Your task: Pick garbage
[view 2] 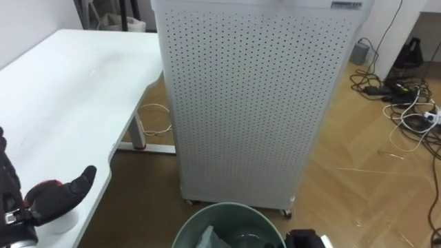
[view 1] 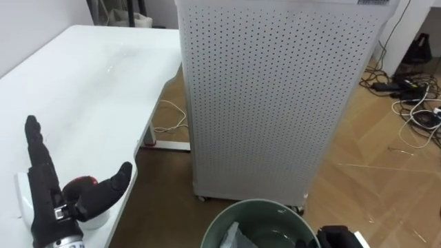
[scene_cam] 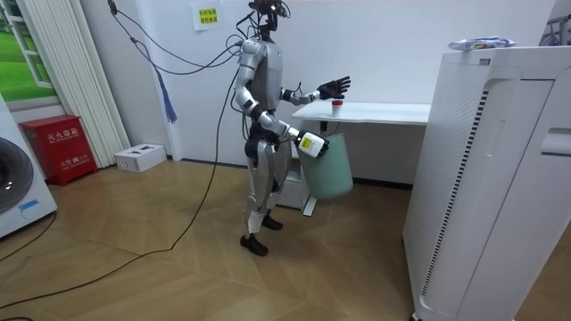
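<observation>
White and smooth, the flat counter [view 1: 89, 89] fills my lower left. On its near edge sits the garbage, a small round white piece with a glossy red top [view 1: 81, 182]. My black left hand [view 1: 86, 200] hangs over it, fingers [view 1: 41, 165] straight and thumb spread, gripping nothing. Beside the counter stands a tall white perforated metal cabinet [view 1: 275, 103]. Below it I see the round grey-green plastic bin [view 1: 255, 204], with my right hand [view 1: 336, 236] by its rim; those fingers are closed on it.
</observation>
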`<state>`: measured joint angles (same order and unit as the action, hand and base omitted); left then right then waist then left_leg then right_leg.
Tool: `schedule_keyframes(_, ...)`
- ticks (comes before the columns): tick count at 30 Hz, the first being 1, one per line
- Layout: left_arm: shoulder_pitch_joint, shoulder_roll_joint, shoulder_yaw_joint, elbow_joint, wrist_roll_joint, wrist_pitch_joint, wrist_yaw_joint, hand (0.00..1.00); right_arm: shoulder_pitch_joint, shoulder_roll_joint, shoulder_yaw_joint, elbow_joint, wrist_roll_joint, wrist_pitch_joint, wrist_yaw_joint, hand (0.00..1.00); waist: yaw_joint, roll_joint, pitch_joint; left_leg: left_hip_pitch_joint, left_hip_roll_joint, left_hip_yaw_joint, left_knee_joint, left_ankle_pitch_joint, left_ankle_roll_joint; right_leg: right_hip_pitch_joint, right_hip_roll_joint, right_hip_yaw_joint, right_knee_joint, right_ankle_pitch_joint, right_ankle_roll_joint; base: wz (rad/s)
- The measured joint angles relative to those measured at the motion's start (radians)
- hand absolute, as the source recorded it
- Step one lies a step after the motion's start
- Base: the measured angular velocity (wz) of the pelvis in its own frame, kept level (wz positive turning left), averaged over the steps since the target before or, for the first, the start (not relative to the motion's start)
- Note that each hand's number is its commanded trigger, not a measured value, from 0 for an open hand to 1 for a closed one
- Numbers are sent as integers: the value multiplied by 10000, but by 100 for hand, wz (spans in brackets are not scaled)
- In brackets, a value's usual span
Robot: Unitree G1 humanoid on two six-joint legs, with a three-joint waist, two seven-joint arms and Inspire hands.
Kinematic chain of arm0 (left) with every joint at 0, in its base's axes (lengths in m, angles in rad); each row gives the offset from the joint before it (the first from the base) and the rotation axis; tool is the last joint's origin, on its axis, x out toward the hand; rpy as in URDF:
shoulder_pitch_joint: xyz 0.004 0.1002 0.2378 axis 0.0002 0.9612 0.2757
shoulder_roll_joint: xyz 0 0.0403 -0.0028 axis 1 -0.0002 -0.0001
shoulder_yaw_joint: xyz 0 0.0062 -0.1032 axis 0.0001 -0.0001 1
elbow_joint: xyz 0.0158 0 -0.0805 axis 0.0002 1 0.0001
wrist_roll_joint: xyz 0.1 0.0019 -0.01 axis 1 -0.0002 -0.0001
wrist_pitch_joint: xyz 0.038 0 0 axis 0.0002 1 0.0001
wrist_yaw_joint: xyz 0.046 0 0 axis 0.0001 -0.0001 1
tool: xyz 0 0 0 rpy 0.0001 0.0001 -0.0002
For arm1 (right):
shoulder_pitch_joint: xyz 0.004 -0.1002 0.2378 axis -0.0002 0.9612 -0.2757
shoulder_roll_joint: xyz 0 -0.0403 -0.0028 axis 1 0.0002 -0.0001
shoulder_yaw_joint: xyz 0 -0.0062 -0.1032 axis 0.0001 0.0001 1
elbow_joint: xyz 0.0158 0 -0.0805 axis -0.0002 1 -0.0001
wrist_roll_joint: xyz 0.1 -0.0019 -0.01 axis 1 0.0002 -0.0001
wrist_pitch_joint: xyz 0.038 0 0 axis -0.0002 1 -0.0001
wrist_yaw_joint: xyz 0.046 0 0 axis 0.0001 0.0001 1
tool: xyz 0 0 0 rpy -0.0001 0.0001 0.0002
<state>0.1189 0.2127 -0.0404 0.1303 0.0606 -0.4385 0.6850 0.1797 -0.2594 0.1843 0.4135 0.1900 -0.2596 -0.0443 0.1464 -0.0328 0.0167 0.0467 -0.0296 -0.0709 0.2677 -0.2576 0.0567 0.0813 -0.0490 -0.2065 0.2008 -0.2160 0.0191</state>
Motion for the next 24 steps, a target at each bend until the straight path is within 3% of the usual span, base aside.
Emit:
schedule_keyframes(6, 152, 14, 0, 0, 0, 1, 63, 0, 0, 0, 23, 0, 1, 0, 4, 100, -12, -45, 13, -87, -20, -82, 243, -1, -2, 157, -91, 78, -19, 23, -32, 14)
schedule_keyframes(8, 121, 53, -20, -17, -8, 0, 43, 0, 7, 31, 128, 11, 26, -3, -78, 100, -75, -395, 202, -981, -235, 462, 1725, -229, -307, 478, -346, 999, -318, 73, -84, 56)
schedule_keyframes(9, 70, 0, -109, -115, 18, -6, 34, 0, 26, -5, 77, -3, 91, -11, -181, 100, -83, -402, 130, -1818, -307, 533, 1391, -211, -515, 465, -400, 1746, -454, 59, -65, 75)
schedule_keyframes(10, 6, -1, -199, -185, 177, -53, 37, 0, -43, -88, 42, 66, 188, 24, -273, 100, -4, -472, 151, -2453, -109, 992, 988, 670, -70, 215, -443, 1810, -185, -247, 273, 51)
schedule_keyframes(11, 112, -4, -205, -176, 212, -52, 42, 0, -35, -77, 111, 69, 171, 109, -289, 100, 222, -558, 111, -2397, -136, 1254, 996, 747, -7, 90, -547, 1688, -27, -350, 387, 11)
schedule_keyframes(13, 501, -11, -173, -166, 208, -51, 105, 0, -35, -70, 339, 9, -32, 111, -193, 100, 576, -506, 141, -2085, -103, 1051, 957, 746, 5, -43, -524, 883, -78, -227, 563, -21)
schedule_keyframes(14, 537, -11, -153, -156, 208, -51, 102, 0, -46, -55, 358, -45, -81, 105, -164, 100, 584, -482, 147, -2026, -122, 825, 951, 745, 3, -151, -492, 795, -229, -107, 511, -11)
schedule_keyframes(15, 540, -40, -137, -61, 211, -49, 75, 0, -24, -49, 361, -206, -196, 102, -169, 100, 529, -367, 162, -1890, -160, 437, 923, 725, -30, -337, -464, 513, -455, 162, 295, 0)
schedule_keyframes(16, 594, -65, -159, 75, 211, -49, 0, 0, 44, -36, 370, -272, -338, 102, -178, 100, 461, -248, 93, -1684, -143, 361, 790, 725, -37, -258, -442, 379, -413, 325, 310, 0)
schedule_keyframes(19, 717, -92, -170, 435, 213, -59, -139, 0, 31, -30, 382, -274, -392, 124, -98, 100, 348, -163, 28, -1306, -152, 371, 339, 722, -57, -99, -361, 354, -321, 325, 308, -10)
schedule_keyframes(24, 988, -101, -237, 795, 218, -5, -203, 0, 63, 25, 378, -268, -372, 375, 338, 100, 163, -289, 58, -1252, -139, 367, 259, 642, -84, -135, -364, 193, -232, 325, 307, -4)
